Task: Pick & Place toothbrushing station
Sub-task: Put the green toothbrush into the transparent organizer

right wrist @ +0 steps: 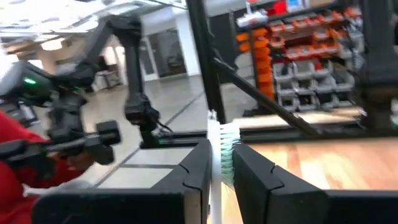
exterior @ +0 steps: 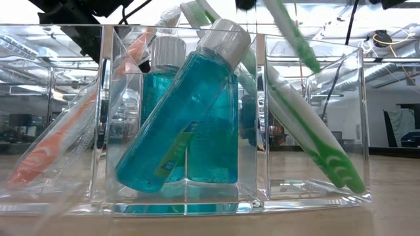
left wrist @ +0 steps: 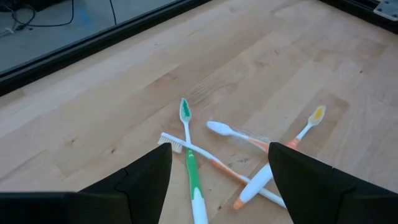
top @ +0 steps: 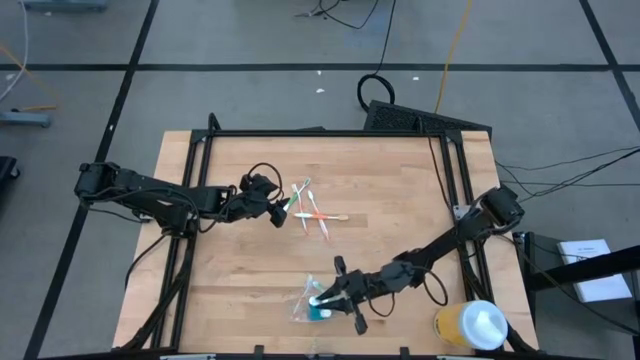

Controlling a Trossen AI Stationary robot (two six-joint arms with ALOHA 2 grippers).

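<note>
The see-through toothbrushing station stands near the table's front edge. In the low view it holds two blue bottles, an orange toothbrush and a green-and-white toothbrush leaning in its end compartments. My right gripper is above the station, shut on a white toothbrush with green bristles. My left gripper is open and empty, just left of several loose toothbrushes lying crossed on the wood, which also show in the left wrist view. My right gripper pinches the toothbrush's white neck between its two fingers, just below the bristle head, which sticks out past the fingertips. The fingers lie across the brush. The fingers hide the handle, so I cannot tell where its lower end rests.
A yellow cup with a white lid stands at the table's front right corner. A black frame runs around the table's edges. Bare wood lies at the table's far right and near left.
</note>
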